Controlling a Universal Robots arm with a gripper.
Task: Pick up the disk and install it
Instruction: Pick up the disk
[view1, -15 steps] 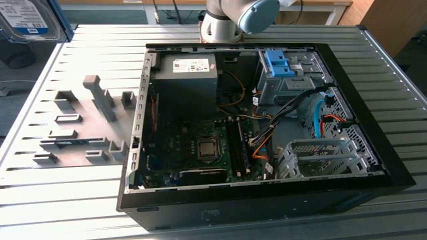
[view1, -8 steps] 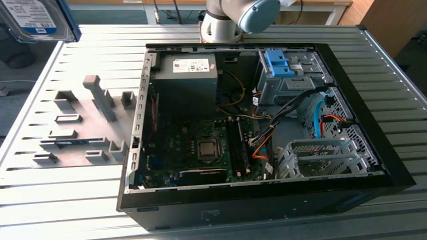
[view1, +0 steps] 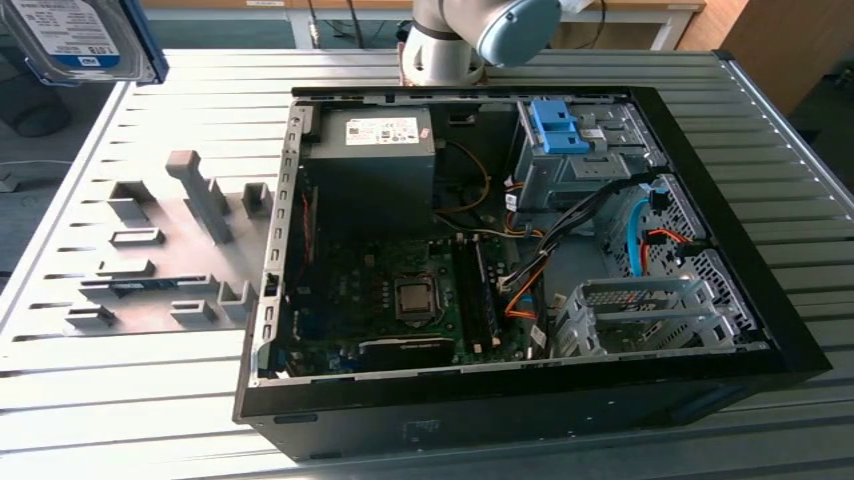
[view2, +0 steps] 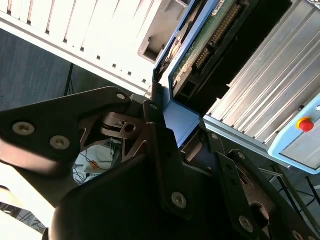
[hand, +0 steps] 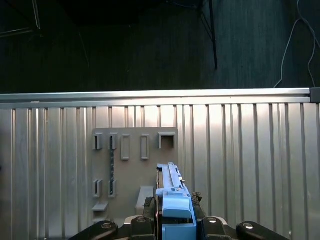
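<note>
my end effector (view2: 184, 131) is clamped shut on the disk (view2: 210, 37), with 1 of my fingers (view2: 159, 145) on each side of its blue plastic bracket. in the second wrist view the disk's underside faces the camera, showing the green circuit board (view2: 200, 47) and a row of connector pins.

in the first wrist view the disk (hand: 172, 197) stands edge-on between my fingers, its blue bracket uppermost, held in the air above the ribbed metal desk (hand: 250, 160). the grey fixture plate (hand: 132, 175), with its small raised slots, lies on the desk beneath and beyond the disk.

in the exterior view the disk (view1: 83, 38) hangs high in the far corner at the exterior view's left, with its white-and-blue label turned toward the camera. it is well apart from the open computer case (view1: 534, 412), which lies on its side on the desk (view1: 134, 400). the fixture plate (view1: 147, 270) sits just beside the case, on the exterior view's left. inside the case i can see a grey box (view1: 374, 170) with a white sticker and, toward the exterior view's right, a bare blue latch (view1: 551, 125) on a metal cage. part of my arm (view1: 461, 35) rises behind the case.
</note>
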